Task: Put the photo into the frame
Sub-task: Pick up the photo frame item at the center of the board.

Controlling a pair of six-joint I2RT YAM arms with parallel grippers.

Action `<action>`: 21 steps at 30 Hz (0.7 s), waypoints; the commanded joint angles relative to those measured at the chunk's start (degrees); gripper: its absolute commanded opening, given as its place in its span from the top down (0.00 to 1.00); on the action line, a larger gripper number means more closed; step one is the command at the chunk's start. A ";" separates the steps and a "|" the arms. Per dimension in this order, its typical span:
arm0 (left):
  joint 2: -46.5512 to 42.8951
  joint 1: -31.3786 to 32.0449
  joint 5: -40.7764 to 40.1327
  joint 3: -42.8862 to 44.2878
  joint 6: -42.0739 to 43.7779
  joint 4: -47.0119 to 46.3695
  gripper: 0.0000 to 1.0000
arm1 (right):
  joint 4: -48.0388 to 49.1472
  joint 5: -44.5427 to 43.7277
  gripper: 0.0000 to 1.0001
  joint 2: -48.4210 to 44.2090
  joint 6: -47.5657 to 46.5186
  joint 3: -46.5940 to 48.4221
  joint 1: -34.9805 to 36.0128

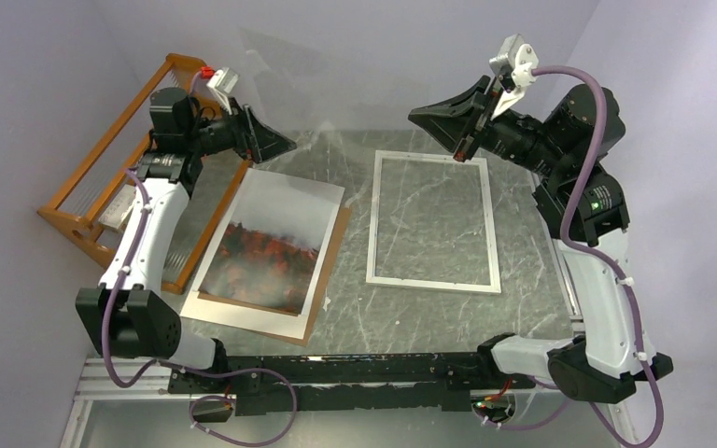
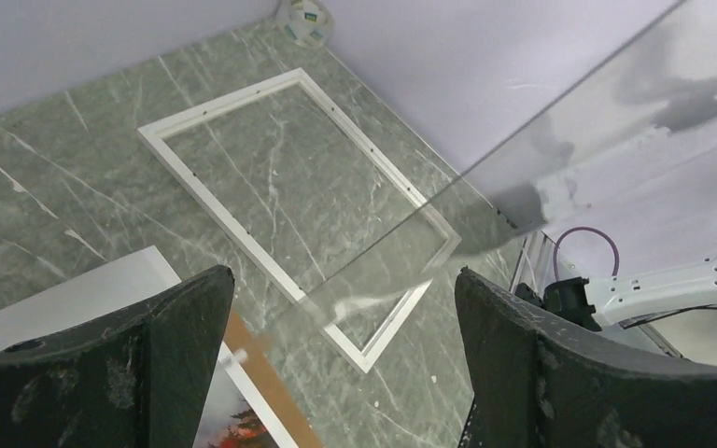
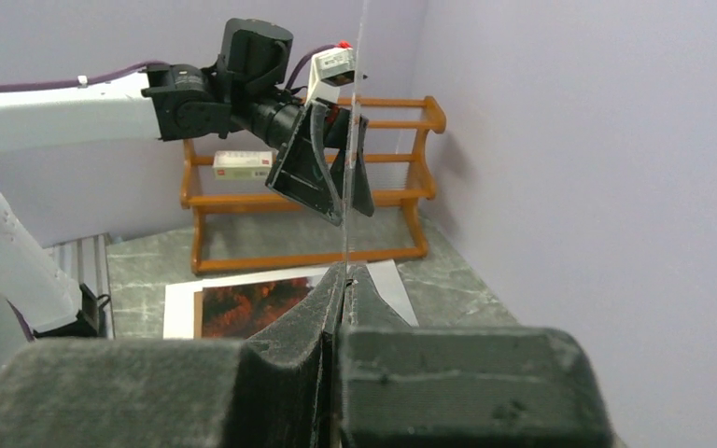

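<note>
The right fingers [image 3: 289,327] clamp the clear pane [image 2: 616,140] upright above the tabletop [image 1: 429,317]. The left fingers [image 2: 177,327] spread wide about its far edge, likely to steady it. The photo [image 1: 266,243] lies centre-left, and the frame [image 1: 373,224] lies centre-right, open to receive it.

photo [image 1: 275,245]: misty grey above, red-orange trees over dark ground below — white border
frame [image 1: 373,219]: white
pane [image 2: 616,121]: clear, faint grey reflections
board [image 1: 335,254]: plain brown
table [image 1: 411,317]: grey-green marble pattern, thin white veins
rack [image 1: 103,140]: orange wood
left gripper [image 2: 345,308], right gripper [image 3: 341,289]: matte black
arms [image 1: 140,243]: white and black — purple cables [image 1: 574,187]
walls [image 1: 47,56]: pale lilac
</note>
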State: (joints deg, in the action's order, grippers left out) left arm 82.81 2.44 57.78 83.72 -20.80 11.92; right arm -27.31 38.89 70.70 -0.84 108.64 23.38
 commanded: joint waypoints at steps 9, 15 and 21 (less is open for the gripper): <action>-6.08 -7.18 14.87 -0.68 -9.68 -17.88 0.09 | 8.76 5.37 1.00 -2.35 7.08 1.18 -0.19; -5.92 -7.19 21.05 -3.22 -30.08 -40.46 0.15 | 12.27 6.45 1.00 -2.91 9.91 -0.05 -0.17; -4.02 -7.07 24.25 -0.81 -41.30 -48.67 0.34 | 14.15 5.79 1.00 -2.84 10.58 -1.21 -0.33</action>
State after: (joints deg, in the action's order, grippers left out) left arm 78.35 -4.80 77.25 80.49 -52.45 -27.42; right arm -18.76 44.51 68.99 8.34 108.01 23.33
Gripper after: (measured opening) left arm 0.738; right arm 0.010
